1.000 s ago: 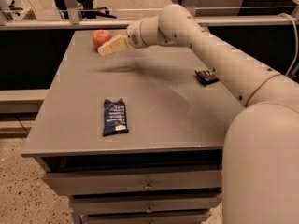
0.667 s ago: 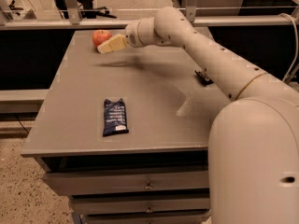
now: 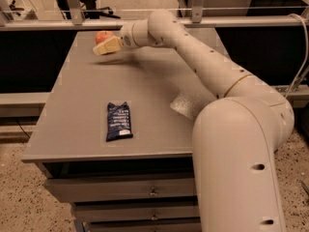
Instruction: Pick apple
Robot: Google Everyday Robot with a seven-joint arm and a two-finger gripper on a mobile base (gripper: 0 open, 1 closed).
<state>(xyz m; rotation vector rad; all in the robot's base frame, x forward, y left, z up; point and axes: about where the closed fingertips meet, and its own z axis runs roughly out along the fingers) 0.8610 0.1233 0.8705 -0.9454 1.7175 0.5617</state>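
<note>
The apple (image 3: 102, 36), small, round and red-orange, sits near the far left corner of the grey table (image 3: 87, 95). My gripper (image 3: 105, 46) reaches across the table on the cream arm (image 3: 193, 52). Its cream fingers sit right in front of the apple and cover the apple's lower part.
A dark blue snack packet (image 3: 119, 121) lies flat near the table's front left. A metal rail (image 3: 58, 24) runs behind the far edge. Drawers (image 3: 120, 190) sit under the table front. My arm's large base (image 3: 236, 168) fills the right foreground.
The arm has shifted, with the arm's base now further left in the right foreground. The gripper has moved in front of the apple, which has not moved on the table.
</note>
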